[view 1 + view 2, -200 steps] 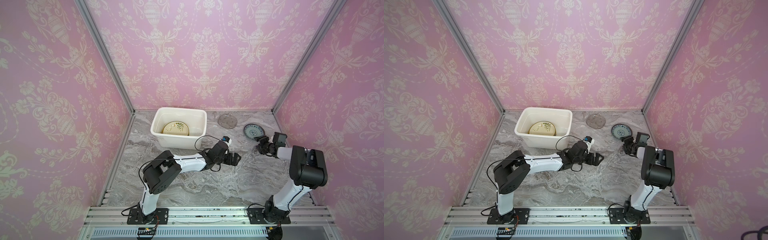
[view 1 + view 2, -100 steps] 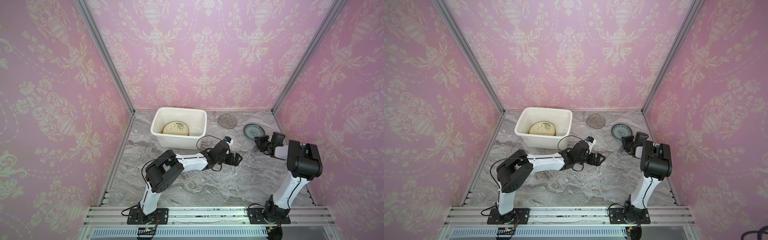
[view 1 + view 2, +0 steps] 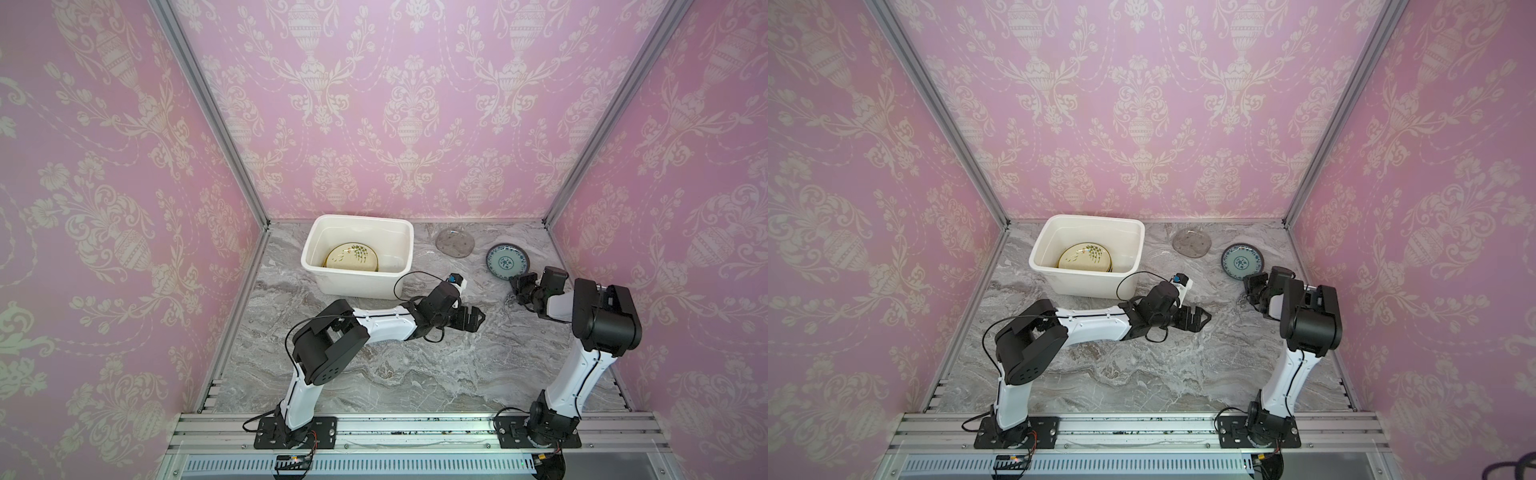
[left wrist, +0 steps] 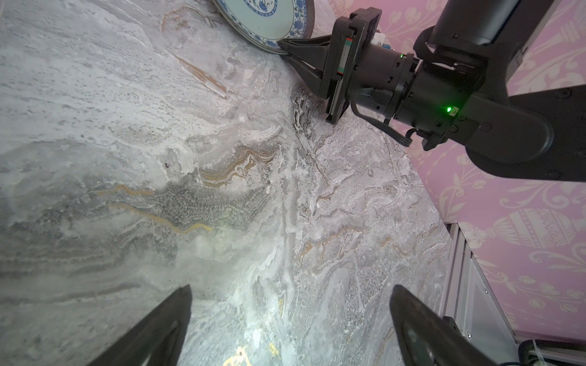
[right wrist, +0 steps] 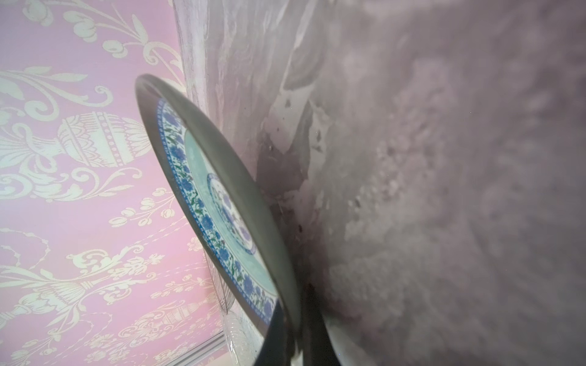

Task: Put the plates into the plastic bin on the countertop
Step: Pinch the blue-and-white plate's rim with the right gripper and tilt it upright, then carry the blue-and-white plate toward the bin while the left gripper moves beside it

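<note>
A blue-patterned plate [image 3: 505,259] [image 3: 1241,261] lies on the countertop [image 3: 415,365] at the back right. My right gripper [image 3: 515,283] [image 3: 1249,281] [image 5: 291,326] is shut on its near rim, one finger above and one below. The left wrist view shows that pinch on the plate [image 4: 263,19] too. A smoky glass plate [image 3: 455,243] [image 3: 1192,245] lies behind it to the left. The white plastic bin [image 3: 357,218] [image 3: 1088,218] holds a cream plate with sprigs [image 3: 352,257] on top of others. My left gripper [image 3: 478,318] [image 3: 1204,318] [image 4: 290,291] is open and empty over bare marble.
Pink patterned walls with aluminium posts enclose the counter on three sides. The right wall is to the right of the blue plate. An aluminium rail [image 3: 415,428] carrying both arm bases runs along the front edge. A faint clear glass dish [image 3: 450,247] seems to lie beside the bin.
My right gripper has closed on the blue plate's near rim, and the right arm's elbow has moved a little. The left arm has barely shifted.
</note>
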Motion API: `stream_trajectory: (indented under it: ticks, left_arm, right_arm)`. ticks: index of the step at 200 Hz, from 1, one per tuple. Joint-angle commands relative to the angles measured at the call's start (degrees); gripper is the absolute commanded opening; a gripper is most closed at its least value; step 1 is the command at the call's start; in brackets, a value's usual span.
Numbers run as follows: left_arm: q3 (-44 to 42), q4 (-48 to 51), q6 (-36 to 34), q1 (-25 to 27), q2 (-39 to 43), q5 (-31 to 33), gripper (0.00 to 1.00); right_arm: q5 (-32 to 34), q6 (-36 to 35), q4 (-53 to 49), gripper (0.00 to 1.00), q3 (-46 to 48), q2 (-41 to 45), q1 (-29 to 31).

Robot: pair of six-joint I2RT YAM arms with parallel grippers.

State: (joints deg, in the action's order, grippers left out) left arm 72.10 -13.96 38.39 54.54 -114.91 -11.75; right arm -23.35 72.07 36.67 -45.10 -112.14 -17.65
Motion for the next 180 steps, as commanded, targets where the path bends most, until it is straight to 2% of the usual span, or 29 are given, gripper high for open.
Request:
stream_trajectory:
  ticks: [1,75,121,180]
  left_arm:
    - [1.7,0.9,-0.9,-0.2,-0.4,-1.2,0.99]
    - [0.1,0.3,-2.2,0.6,2.8,0.4,0.99]
    - [-2.4,-0.3,-2.5,0.9,6.3,2.5,0.99]
    - [-3.1,6.3,-8.1,3.7,13.8,8.9,0.99]
  right_arm:
    - [1.9,0.1,-6.7,0.00,3.0,0.4,-0.3]
    - [2.9,-7.9,-23.9,0.00,4.6,17.7,1.5]
    - [6.8,-14.9,-40.2,0.00,4.9,32.5,7.5]
    - [9.8,-17.9,-59.5,0.00,0.8,51.2,14.5]
